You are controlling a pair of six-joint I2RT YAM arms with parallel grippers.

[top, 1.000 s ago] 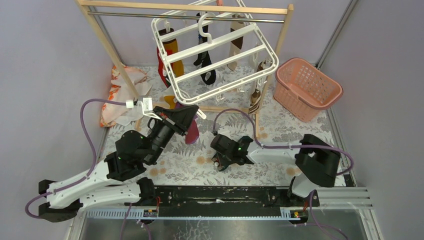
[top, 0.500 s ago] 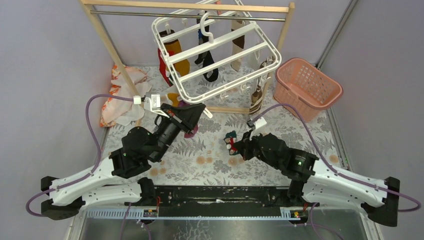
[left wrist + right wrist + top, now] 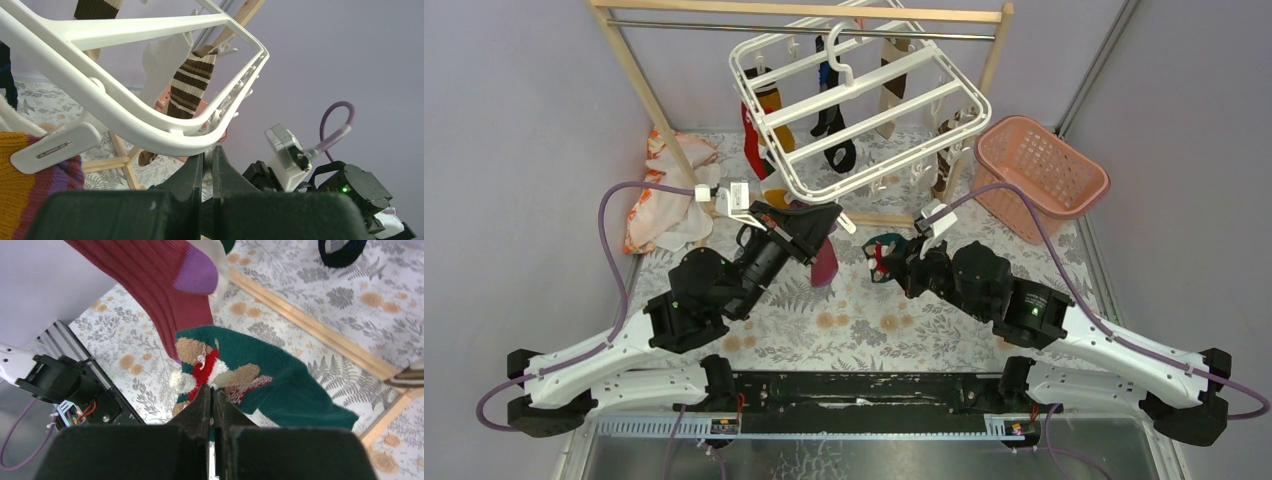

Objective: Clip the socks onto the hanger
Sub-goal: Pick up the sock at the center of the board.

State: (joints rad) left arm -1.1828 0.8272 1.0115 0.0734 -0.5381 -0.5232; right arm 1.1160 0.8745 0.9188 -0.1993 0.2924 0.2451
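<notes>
Several socks are already up on the hanger [image 3: 125,112], which hangs off the rack [image 3: 634,80]. There's a red-and-orange one [image 3: 759,120] on the left, a black one [image 3: 839,150] in the middle, a pale one [image 3: 891,90] further back and a striped one [image 3: 187,85] on the right.

A maroon sock [image 3: 150,280] with a purple toe also dangles at the near corner, right by the left gripper [image 3: 207,162]. I can't tell if a clip has it. That gripper's fingers are squeezed almost together just under the frame's near rim, and I can't make out what they pinch, if anything.

The right gripper [image 3: 211,400] is clamped on a green sock [image 3: 280,390] with a teddy pattern. It's held up off the mat, near the hanger's near edge but not touching it.

I'd say this is well past halfway. The green one needs a clip, and some of the clips [image 3: 884,183] along the near edge look free. I can't spot any other loose socks.
</notes>
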